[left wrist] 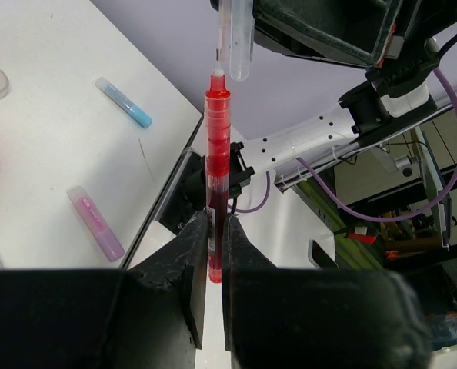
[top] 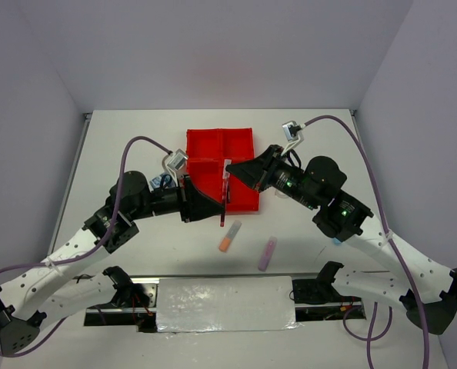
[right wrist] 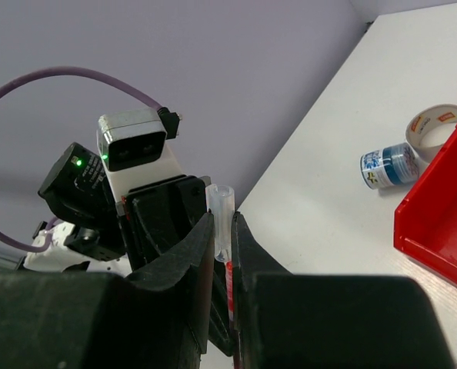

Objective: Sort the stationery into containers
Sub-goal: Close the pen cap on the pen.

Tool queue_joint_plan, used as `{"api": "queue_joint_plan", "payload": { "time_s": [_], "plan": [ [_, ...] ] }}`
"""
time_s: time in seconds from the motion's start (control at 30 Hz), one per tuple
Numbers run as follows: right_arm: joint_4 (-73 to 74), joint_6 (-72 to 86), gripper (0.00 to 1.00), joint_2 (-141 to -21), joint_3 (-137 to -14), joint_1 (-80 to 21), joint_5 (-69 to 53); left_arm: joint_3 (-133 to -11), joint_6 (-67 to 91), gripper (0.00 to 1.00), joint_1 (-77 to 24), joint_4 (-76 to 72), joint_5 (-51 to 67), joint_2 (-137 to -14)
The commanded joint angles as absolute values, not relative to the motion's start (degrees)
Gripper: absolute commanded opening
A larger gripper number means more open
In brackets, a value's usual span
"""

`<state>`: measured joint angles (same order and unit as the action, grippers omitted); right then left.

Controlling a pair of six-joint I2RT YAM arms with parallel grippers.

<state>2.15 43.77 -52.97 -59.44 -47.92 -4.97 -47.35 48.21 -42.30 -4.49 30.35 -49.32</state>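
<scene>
Left tool (left wrist: 213, 234) grips red pen (left wrist: 218, 154); right tool (right wrist: 222, 231) pinches clear cap (right wrist: 221, 201); tray (top: 205, 143) partly hidden behind both.

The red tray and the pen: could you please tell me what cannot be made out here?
Top view: near compartments of the red tray, partly covered by the left claw and right claw.
Left wrist view: the clear cap near the red pen, cut by the top edge.
Right wrist view: the pen, mostly hidden by the right claw; the tray, cut by the right edge.
</scene>
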Motion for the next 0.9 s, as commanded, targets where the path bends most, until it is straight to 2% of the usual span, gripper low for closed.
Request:
{"api": "queue_joint_plan", "payload": {
  "time_s": [0.0,0.87],
  "plan": [
    [2.9,41.9,0.00,-53.3,-58.5,-48.7,-4.6,-50.5,47.5,0.00,-42.6,-8.9,31.3,-49.2],
    [3.8,37.3,0.00,-55.3,-64.1,-49.0,-2.3,-49.1,48.0,0.00,-42.6,-8.3,30.9,-47.9]
  ]
}}
